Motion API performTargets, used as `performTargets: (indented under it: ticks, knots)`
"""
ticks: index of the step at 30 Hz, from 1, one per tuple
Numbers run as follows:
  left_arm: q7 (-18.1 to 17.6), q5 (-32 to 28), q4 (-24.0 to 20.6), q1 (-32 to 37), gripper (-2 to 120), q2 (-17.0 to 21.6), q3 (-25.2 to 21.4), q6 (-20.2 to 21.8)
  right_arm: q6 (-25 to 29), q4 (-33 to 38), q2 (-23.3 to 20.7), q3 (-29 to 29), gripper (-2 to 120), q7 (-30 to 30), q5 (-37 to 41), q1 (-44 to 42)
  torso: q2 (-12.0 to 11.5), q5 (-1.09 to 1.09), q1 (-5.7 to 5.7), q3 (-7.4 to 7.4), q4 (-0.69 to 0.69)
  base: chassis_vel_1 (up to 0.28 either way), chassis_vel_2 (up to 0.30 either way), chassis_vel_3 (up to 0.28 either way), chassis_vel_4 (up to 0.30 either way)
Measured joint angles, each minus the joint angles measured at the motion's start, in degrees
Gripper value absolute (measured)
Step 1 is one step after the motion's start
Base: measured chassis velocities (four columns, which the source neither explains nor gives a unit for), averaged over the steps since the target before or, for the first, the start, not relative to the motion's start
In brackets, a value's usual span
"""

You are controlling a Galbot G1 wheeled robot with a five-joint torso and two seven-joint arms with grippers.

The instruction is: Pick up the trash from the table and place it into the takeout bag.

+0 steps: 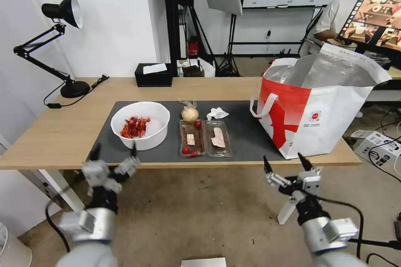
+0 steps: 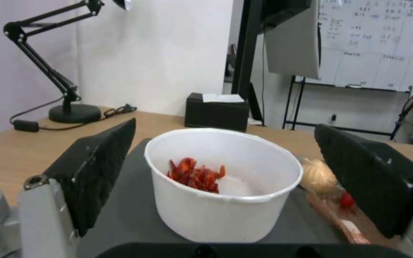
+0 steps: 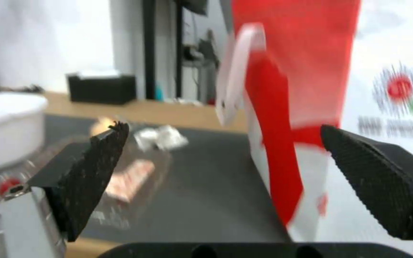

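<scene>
Table [image 1: 62,133]: bowl [image 1: 142,127] holds red scraps [image 1: 134,127].

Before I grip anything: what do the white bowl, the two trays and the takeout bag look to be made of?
White bowl: matte, opaque, thin-rimmed, probably paper or foam, hard to say which.
Two trays: thin clear plastic; the mat shows through, edges glint.
Takeout bag: glossy white-and-red woven-looking outer, crinkled silver foil lining, likely insulated.
Left end effector faces the bowl, open.
</scene>
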Motion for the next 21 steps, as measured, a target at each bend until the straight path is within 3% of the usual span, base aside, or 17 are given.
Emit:
performTargets:
  ticks: [2, 4, 21]
  knots:
    - [0.1, 0.0, 0.4, 0.2, 100, 0.2, 0.6, 0.4, -0.6, 0.3, -3.5, 1.1, 100, -0.5, 3.8, 1.2, 0.0, -0.05, 0.0, 0.0, 0.04, 0.0, 0.0, 0.0, 0.0]
    - [0.2, 0.0, 0.7, 0.3, 100, 0.3, 1.0, 0.4, -0.8, 0.0, -4.0, 1.3, 100, -0.7, 4.5, 1.1, 0.0, -0.01, 0.0, 0.0, 0.02, 0.0, 0.0, 0.0, 0.0]
    - [1.9, 1.3, 3.2, 1.5, 100, 0.2, 2.2, 0.3, 1.4, -3.9, -2.3, 0.1, 100, -1.0, 4.2, 0.4, 0.0, -0.02, 0.0, -0.01, 0.0, 0.0, 0.0, 0.0, 0.0]
